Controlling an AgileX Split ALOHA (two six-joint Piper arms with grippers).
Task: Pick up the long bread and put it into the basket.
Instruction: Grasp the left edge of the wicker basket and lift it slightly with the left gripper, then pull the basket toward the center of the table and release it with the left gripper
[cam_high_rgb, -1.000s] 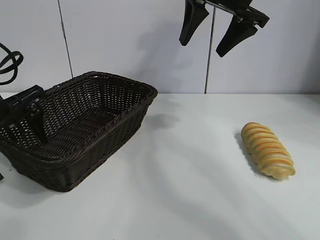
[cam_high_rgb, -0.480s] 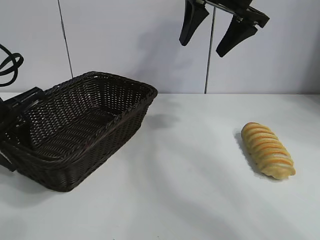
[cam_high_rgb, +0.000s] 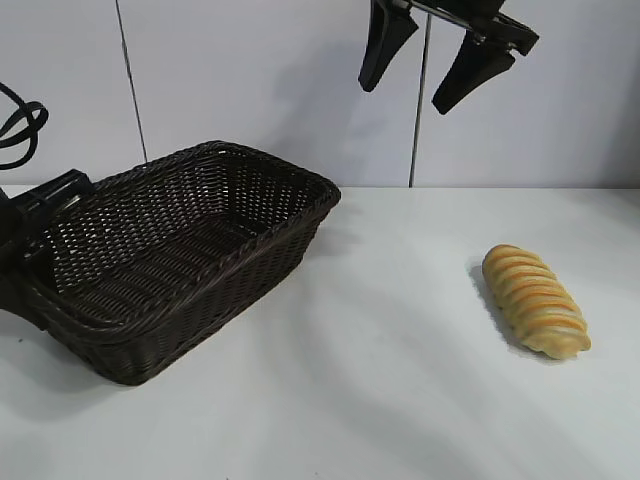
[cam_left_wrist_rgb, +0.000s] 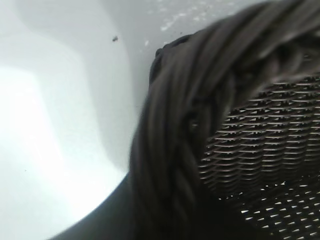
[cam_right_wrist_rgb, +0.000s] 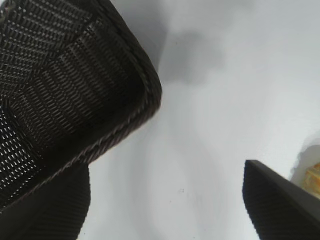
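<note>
The basket (cam_high_rgb: 205, 305), dark brown wicker, sits on the left of the white table. My left gripper (cam_high_rgb: 30, 262) is at its left end, shut on the braided rim, which fills the left wrist view (cam_left_wrist_rgb: 175, 125). The long bread (cam_high_rgb: 535, 300), golden with orange-brown stripes, lies on the table at the right, well apart from the basket. My right gripper (cam_high_rgb: 405, 95) hangs open and empty high above the middle of the table. In the right wrist view its fingers (cam_right_wrist_rgb: 280, 200) frame bare table, with the basket's corner (cam_right_wrist_rgb: 75, 90) on one side and a sliver of bread (cam_right_wrist_rgb: 312, 175) at the edge.
The white table (cam_high_rgb: 380, 380) stretches between basket and bread. A pale wall with a vertical dark seam (cam_high_rgb: 418, 150) stands behind. Black cable (cam_high_rgb: 15, 125) loops at the far left.
The basket has slid and turned to the right, toward the table's middle, with my left gripper on its left rim. The bread and the right gripper have not moved.
</note>
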